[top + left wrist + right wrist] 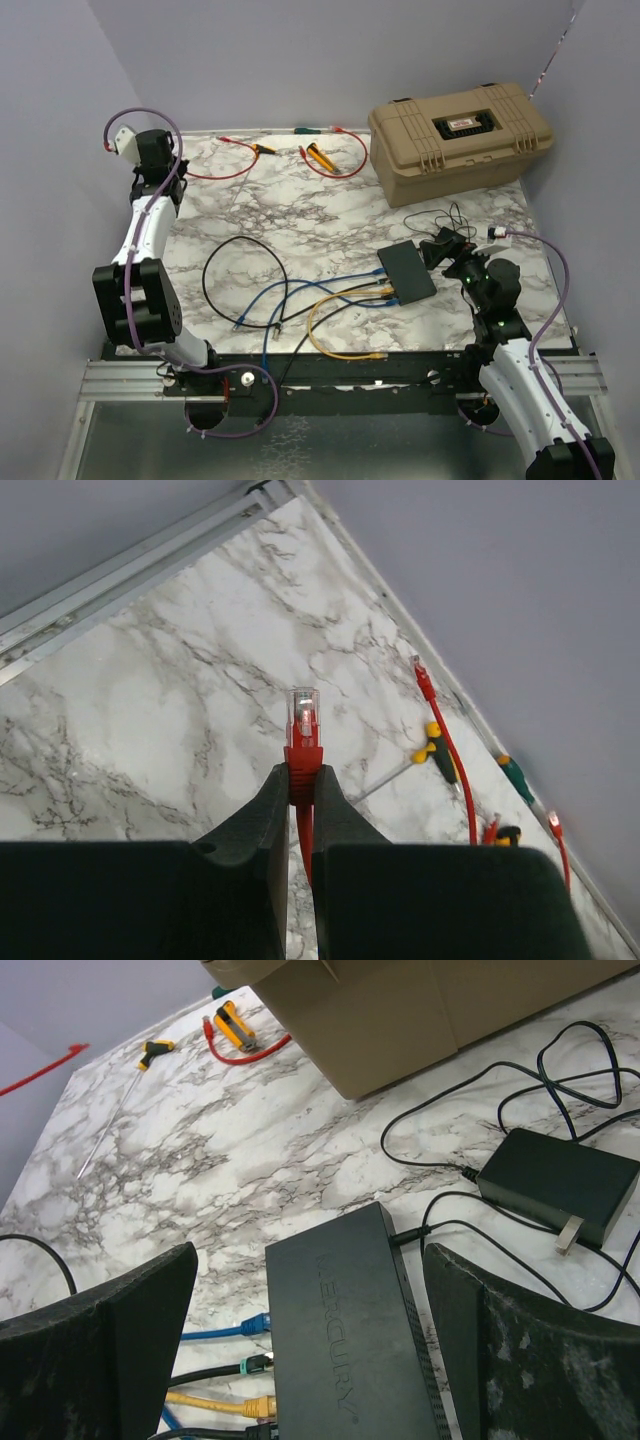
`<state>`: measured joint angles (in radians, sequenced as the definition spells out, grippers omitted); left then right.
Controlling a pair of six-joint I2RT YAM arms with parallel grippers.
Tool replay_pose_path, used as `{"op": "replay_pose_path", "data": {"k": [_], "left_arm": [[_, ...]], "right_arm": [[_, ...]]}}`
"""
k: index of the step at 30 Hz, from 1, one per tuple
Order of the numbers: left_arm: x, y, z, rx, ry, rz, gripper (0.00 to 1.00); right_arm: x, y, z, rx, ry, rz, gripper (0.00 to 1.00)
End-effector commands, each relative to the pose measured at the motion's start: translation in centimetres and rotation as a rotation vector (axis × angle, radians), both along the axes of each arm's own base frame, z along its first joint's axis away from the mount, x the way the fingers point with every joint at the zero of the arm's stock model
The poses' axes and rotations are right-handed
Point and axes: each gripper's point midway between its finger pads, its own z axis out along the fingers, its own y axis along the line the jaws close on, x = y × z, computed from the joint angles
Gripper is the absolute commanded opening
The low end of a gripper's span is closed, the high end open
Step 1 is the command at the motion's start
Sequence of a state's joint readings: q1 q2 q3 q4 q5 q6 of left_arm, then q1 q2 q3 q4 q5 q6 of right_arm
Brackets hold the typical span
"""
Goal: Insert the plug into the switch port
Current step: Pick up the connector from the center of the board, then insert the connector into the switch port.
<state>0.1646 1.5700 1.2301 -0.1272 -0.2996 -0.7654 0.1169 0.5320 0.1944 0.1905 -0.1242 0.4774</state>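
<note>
- Left wrist view: the left gripper [303, 782] is clenched on the red boot [303, 765] of the plug [303, 716]. The plug's clear head sticks out past the fingertips, above the marble table [150, 710].
- Top external view puts that hand at the far left corner, well apart from the switch [405, 272]. The switch lies flat near the right arm, in front of the tan case [460, 135].
- The right gripper [310, 1255] is spread wide with a finger on either side of the switch, gripping nothing.
- Blue, black and yellow cables [215, 1333] already sit in ports along one long edge.
- The plug is probably light and hard, with a brittle latch tab, and the red cable [304, 832] behind it is limp. Holding the boot just behind the head looks right.
- The switch likely weighs little and may slide on the marble — brace it by its sides.
- Which port is free cannot be told.
</note>
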Motion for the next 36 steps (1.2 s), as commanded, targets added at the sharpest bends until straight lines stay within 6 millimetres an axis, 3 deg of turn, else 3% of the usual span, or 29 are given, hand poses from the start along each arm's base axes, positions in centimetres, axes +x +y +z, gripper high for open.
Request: {"op": "replay_pose_path", "data": {"k": [1,5,10,16,21,27,36], "left_arm": [[0.7,-3.5,4.8,0.024,-0.131,-0.246,0.0],[0.4,-7.1,7.2,0.026,-0.203,-0.467,0.0],[-1.0,-12.4,8.7,0.053,-0.267,-0.733,0.0],[-3.7,-19.4,8.1,0.061,-0.282,-1.031,0.0],[-6.2,-23.7,7.8,0.038,-0.298,-1.218,0.0],[-10.1,-29.1,5.8,-0.001,-0.28,-1.464,0.0],[-15.4,-34.0,0.1,0.001,-0.101,-1.655,0.0]], "right_arm": [[0.1,-0.1,-0.4,-0.016,-0.001,-0.005,0.98],[0.2,0.0,-0.7,-0.021,0.012,0.001,0.98],[0.4,0.2,-1.2,-0.03,0.049,0.017,0.98],[0.6,0.9,-1.3,-0.039,0.106,0.06,0.98],[0.6,1.3,-1.9,-0.037,0.142,0.081,0.97],[0.6,1.7,-2.7,-0.03,0.186,0.104,0.97],[0.6,2.2,-3.8,-0.022,0.264,0.131,0.95]]}}
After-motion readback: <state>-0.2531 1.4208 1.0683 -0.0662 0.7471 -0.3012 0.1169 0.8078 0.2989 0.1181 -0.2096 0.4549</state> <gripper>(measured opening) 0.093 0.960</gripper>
